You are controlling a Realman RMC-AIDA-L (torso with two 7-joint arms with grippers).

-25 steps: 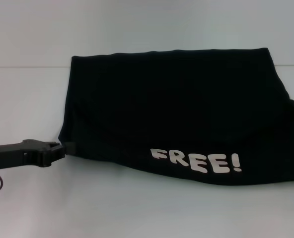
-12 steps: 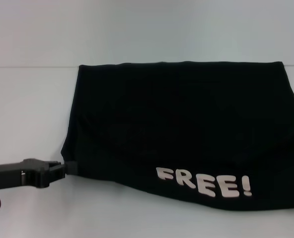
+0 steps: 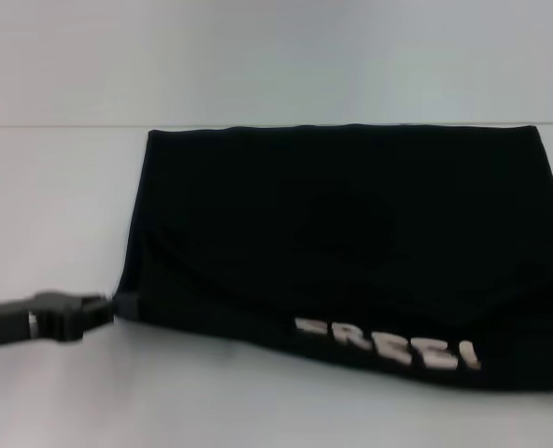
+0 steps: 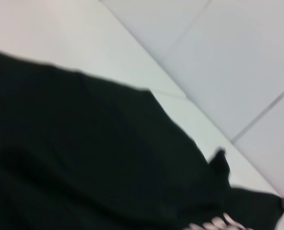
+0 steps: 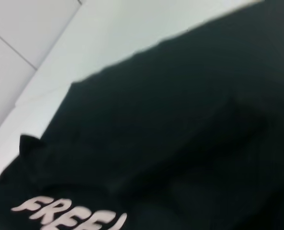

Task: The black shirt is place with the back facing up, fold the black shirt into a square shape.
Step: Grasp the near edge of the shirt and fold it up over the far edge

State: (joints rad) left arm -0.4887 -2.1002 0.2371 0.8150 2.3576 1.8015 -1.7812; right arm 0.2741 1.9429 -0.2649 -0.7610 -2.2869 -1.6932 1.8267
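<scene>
At the near left edge of the table (image 3: 43,205), our left gripper (image 3: 108,306) pinches the black shirt (image 3: 351,233) at its lower left corner. We judge the folding partly done: the near flap is turned over, its lettering showing, but the shape remains wide, not square. Our right gripper is barely seen. Beyond, nothing obstructs.

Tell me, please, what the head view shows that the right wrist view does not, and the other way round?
Only the head view shows the left gripper, at the near left corner of the black shirt, and most of the shirt's folded outline. Of the two, only the right wrist view shows several seams of the pale surface beyond the cloth. Both show the shirt and its cream lettering, cut off at the picture's edge in the wrist view.
</scene>
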